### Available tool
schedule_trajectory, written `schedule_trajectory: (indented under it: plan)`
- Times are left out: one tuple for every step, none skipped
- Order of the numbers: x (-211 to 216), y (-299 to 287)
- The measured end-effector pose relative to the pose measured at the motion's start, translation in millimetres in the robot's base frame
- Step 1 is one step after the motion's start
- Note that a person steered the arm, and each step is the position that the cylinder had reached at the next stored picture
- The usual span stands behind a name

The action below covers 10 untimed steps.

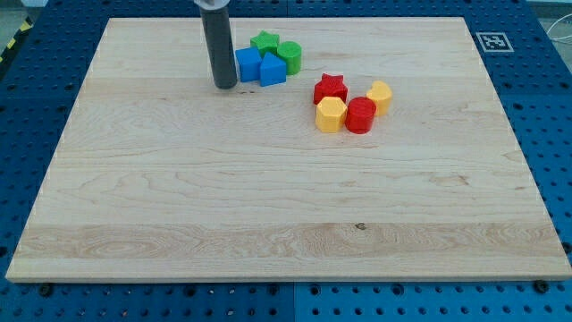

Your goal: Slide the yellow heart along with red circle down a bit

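- the wooden board is the biggest thing here, and most of its lower half is bare, so running out of room going down isn't the worry; the worry is all up top where the blocks crowd together
- my tip has no jaws to open or close, it's just a rod end resting on the wood and carrying nothing; it sits right against the left side of the blue cluster, well apart from the warm-coloured group on the view's right
- the blue cube is touching or nearly touching the rod and the blue pentagon-ish block is just past the cube, so a straight sweep right likely drags them along; I'd guess the green star and green cylinder get bumped too
- the red circle and the yellow heart sit side by side right of centre, heart up and right of the circle; pushing from above off-centre could split them or spin the heart away
- the yellow hexagon touches the red circle's left, and the red star sits just above it; either probably tags along if my push drifts left
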State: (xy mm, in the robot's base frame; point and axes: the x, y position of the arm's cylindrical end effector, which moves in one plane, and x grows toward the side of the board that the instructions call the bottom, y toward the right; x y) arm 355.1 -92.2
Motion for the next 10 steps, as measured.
schedule_trajectory:
  plan:
    - [3.6,0.0]
    - [34.9,8.9]
    - [82.7,33.2]
    - [107.7,83.8]
    - [107.8,180.3]
    - [107.8,286.7]
    - [103.9,355.4]
    - [69.1,363.7]
    - [46.7,359.2]
    - [41.6,354.8]
